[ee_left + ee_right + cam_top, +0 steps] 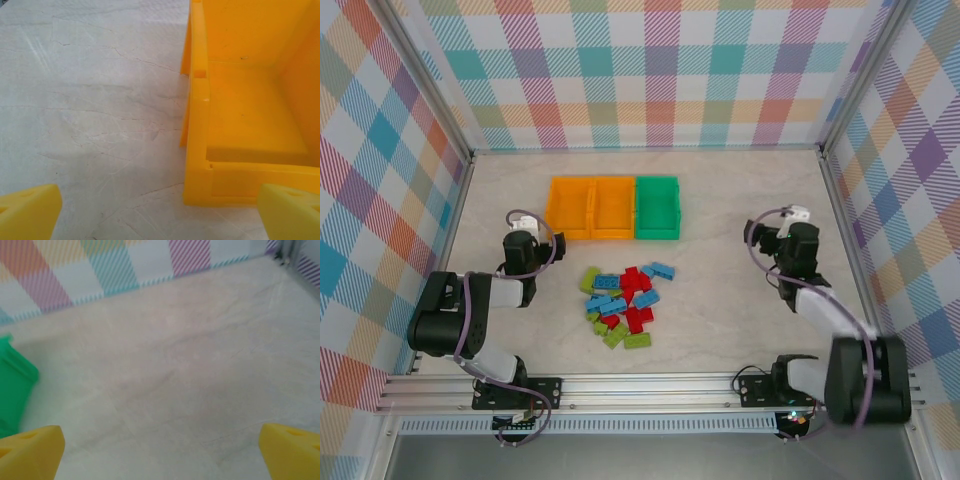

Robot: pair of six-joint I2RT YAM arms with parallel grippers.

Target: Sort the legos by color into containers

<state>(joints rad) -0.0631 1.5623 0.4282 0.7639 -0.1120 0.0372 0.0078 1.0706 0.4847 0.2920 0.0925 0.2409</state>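
Observation:
A pile of red, blue and lime green legos (622, 303) lies mid-table, in front of three bins in a row: two orange bins (570, 207) (613, 207) and a green bin (657, 206). My left gripper (523, 240) hangs open to the left of the pile, near the left orange bin's front corner (200, 165); its yellow fingertips (27, 212) are wide apart over bare table. My right gripper (782, 238) is open at the right, over bare table, with a corner of the green bin (12, 385) at its left. All the bins look empty.
Checked walls (660, 70) enclose the marble-look table (740, 320) on three sides. Metal rails (650, 390) run along the near edge by the arm bases. Open tabletop lies between the pile and each gripper.

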